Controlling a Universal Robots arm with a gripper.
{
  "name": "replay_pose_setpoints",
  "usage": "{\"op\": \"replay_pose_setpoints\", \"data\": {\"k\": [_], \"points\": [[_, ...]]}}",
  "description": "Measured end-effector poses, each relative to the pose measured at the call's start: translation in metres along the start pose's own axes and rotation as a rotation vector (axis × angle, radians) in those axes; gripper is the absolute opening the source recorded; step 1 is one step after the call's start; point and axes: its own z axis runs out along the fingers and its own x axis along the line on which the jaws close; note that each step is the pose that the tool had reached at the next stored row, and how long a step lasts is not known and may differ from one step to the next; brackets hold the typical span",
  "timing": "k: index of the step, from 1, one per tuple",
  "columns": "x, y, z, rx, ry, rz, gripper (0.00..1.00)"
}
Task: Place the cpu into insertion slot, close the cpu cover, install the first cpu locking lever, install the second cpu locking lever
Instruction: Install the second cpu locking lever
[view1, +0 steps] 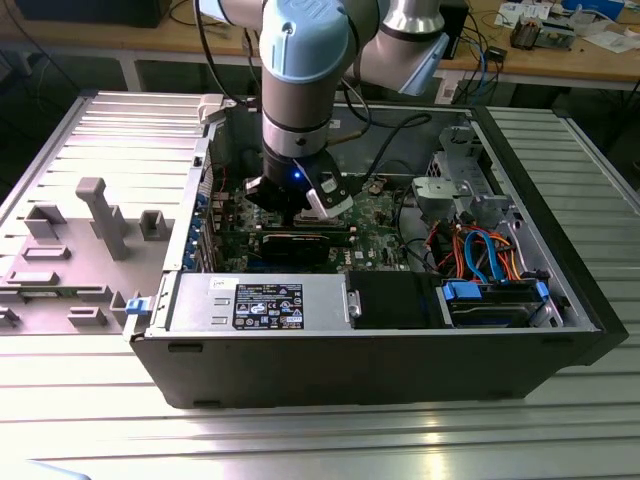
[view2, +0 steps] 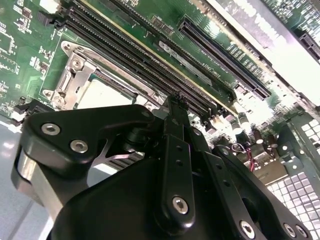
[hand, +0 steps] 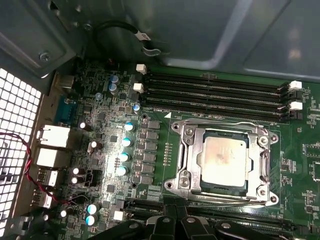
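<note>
CPU (hand: 221, 159) seated in the insertion slot on the green motherboard (hand: 165, 125), cpu cover (hand: 192, 150) closed flat around it, memory slots (hand: 215, 95) just beside, gripper (view2: 175, 107) hovering above the socket's edge holding nothing, fingers drawn narrow together.

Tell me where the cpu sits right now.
In the first wrist view, the cpu lies in the socket under the closed cpu cover, beside the long memory slots.

A workshop or lab: an opened computer case (view1: 380, 330) on a ribbed metal table (view1: 300, 440), cluttered wooden benches (view1: 560, 55) behind.
</note>
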Motion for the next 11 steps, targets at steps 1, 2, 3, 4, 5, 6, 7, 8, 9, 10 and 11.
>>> {"op": "replay_pose_setpoints", "data": {"k": [1,2,3,4,5,6,7,8,9,10,11], "points": [[0.0,-0.0001,0.0006,-0.005,-0.0006,0.0,0.11],[0.0,-0.0002,0.001,-0.0077,-0.001,0.0,0.11],[0.0,-0.0005,0.0017,-0.0159,-0.002,-0.001,0.11],[0.0002,-0.0009,0.0023,-0.021,-0.0027,-0.001,0.11],[0.0002,-0.001,0.0024,-0.025,-0.0029,-0.001,0.11],[0.0002,-0.0013,0.0025,-0.03,-0.0026,-0.001,0.11],[0.0002,-0.0016,0.0026,-0.035,-0.0022,0.0,0.11],[0.0003,-0.0019,0.0028,-0.0385,-0.0019,0.0,0.11],[0.0004,-0.0029,0.0036,-0.0407,-0.0008,0.001,0.11],[0.0008,-0.006,0.0038,-0.0414,0.0005,0.002,0.11],[0.0012,-0.0088,0.0032,-0.0503,0.0003,0.002,0.11]]}}
